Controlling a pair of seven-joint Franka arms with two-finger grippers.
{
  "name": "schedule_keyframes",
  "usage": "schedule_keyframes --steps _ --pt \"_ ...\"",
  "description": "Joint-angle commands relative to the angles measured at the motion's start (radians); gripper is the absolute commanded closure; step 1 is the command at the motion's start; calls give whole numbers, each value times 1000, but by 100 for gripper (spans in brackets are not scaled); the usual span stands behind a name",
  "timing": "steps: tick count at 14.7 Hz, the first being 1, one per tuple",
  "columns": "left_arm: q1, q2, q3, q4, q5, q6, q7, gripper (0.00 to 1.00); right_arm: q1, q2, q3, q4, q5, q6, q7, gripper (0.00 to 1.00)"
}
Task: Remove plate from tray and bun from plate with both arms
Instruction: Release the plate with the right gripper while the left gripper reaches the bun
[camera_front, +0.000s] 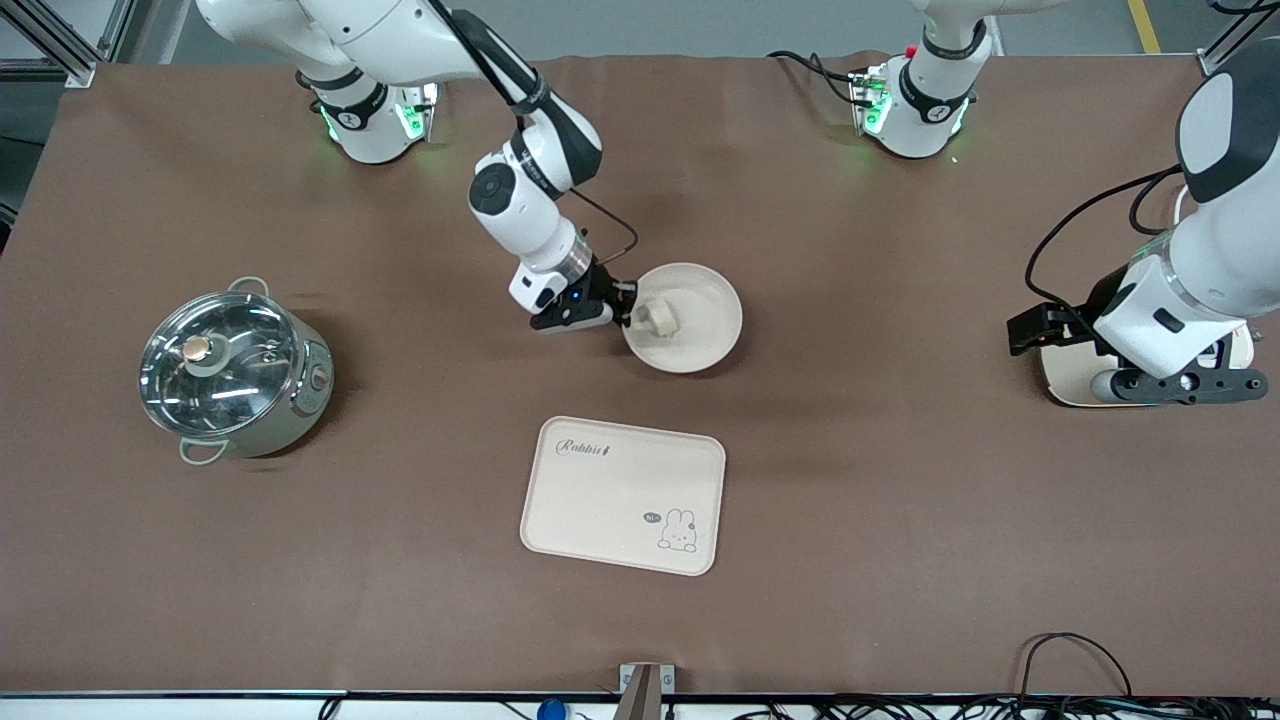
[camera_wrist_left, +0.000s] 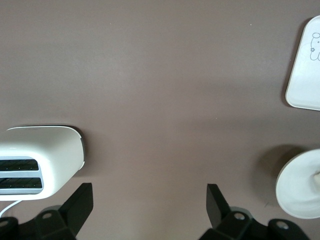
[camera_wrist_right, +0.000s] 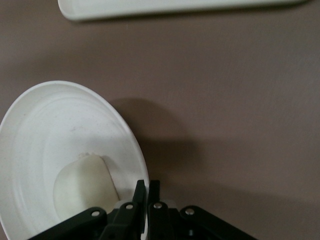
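Observation:
The round cream-white plate (camera_front: 700, 325) is over the middle of the table, and its shadow shows that it is slightly raised. The pale bun (camera_front: 658, 318) lies on it, close to the gripped edge. My right gripper (camera_front: 628, 316) is shut on the plate's rim at the side toward the right arm's end. In the right wrist view its fingers (camera_wrist_right: 147, 187) pinch the rim of the plate (camera_wrist_right: 45, 130) beside the bun (camera_wrist_right: 82, 187). My left gripper (camera_front: 1175, 388) waits, open and empty (camera_wrist_left: 150, 205), over a white toaster (camera_front: 1058, 385) at the left arm's end.
A rectangular cream tray with a rabbit drawing (camera_front: 620, 495) lies nearer to the front camera than the plate. A steel pot with a glass lid (camera_front: 232, 370) stands toward the right arm's end. The toaster (camera_wrist_left: 40, 160) shows beside the left gripper's finger.

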Motion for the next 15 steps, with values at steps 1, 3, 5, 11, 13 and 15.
schedule_keyframes --steps 1,3,5,11,13,15 --pt "-4 7 -2 14 7 1 -2 0 0 8 -1 -9 31 4 4 90" --pt "-7 7 -6 14 4 1 -5 0 -8 25 -1 15 32 -8 28 63" --pt "-17 16 -19 15 -14 1 -13 0 -12 25 -9 43 31 -46 68 42" --pt "-193 66 -40 -8 -60 0 -247 0 -97 16 -243 440 -110 -660 -40 0" --pt "-288 108 -40 -14 -59 26 -390 0 -133 11 -307 512 -217 -708 -161 0" --pt "-370 134 -39 -23 -47 62 -514 0 -216 -28 -347 534 -294 -801 -324 0"
